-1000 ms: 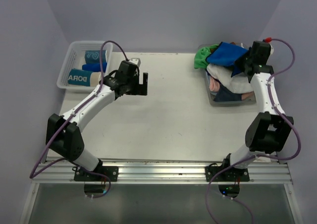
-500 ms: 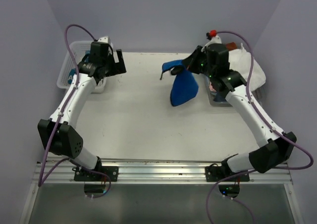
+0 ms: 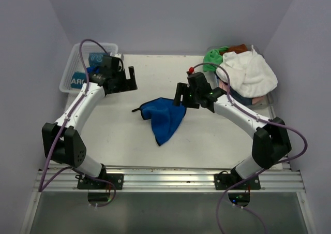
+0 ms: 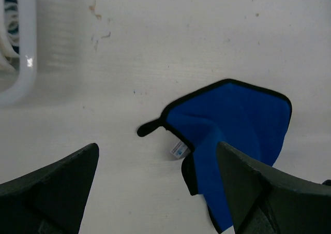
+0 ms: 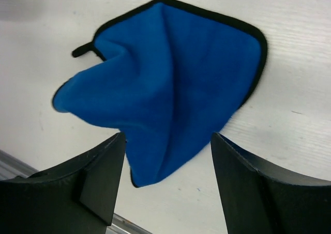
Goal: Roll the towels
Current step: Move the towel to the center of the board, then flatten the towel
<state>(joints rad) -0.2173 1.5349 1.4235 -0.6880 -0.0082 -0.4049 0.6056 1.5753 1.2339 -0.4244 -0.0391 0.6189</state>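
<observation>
Right wrist shows blue towel crumpled under spread right pincer.

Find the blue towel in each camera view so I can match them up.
Top external: blue towel lies crumpled near the centre of the picture.
Left wrist: blue towel at lower right.
Right wrist: blue towel fills the middle.
Shared landmark: its black loop, sticking out on the towel's left side in every view.

A blue towel lies rumpled on the white table, black-edged, with a small loop at one corner. The right gripper hangs over it, fingers spread, holding nothing.
</observation>
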